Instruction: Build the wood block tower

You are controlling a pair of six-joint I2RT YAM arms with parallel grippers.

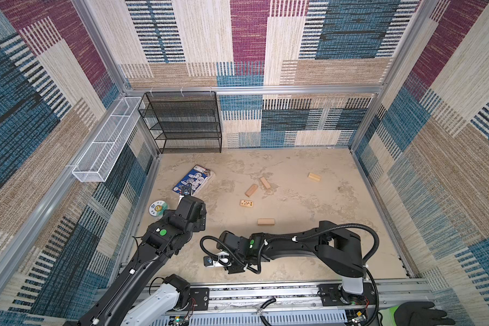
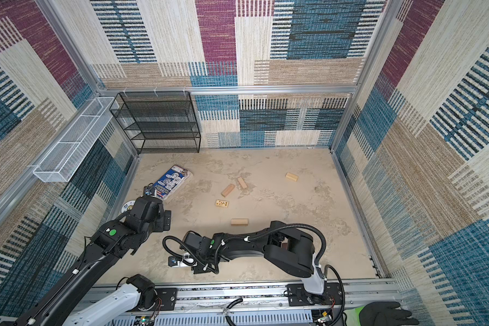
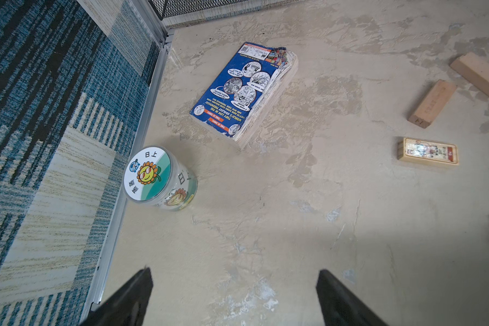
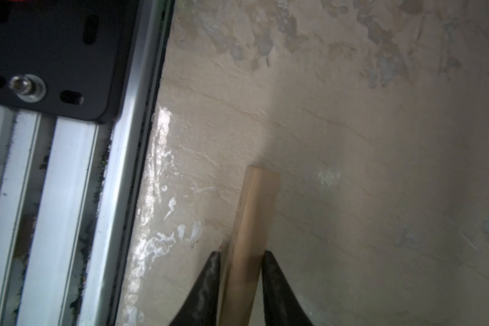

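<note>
Several pale wood blocks lie loose on the beige floor in both top views: two (image 1: 251, 190) (image 1: 264, 183) near the middle, one (image 1: 314, 177) at the far right, a printed one (image 1: 246, 203) and one (image 1: 266, 222) nearer the arms. In the right wrist view my right gripper (image 4: 241, 254) is shut on another wood block (image 4: 254, 214), low over the floor by the front rail. This block is hidden under the arm in both top views. My left gripper (image 3: 235, 285) hangs open and empty above bare floor near the left wall. No tower shows in any view.
A blue printed packet (image 1: 194, 180) and a round labelled jar (image 3: 158, 179) sit by the left wall. A black mesh shelf (image 1: 184, 121) stands at the back left, with a white wire basket (image 1: 108, 141) on the left wall. A gloved hand (image 1: 418, 313) rests outside the front rail (image 4: 130, 141).
</note>
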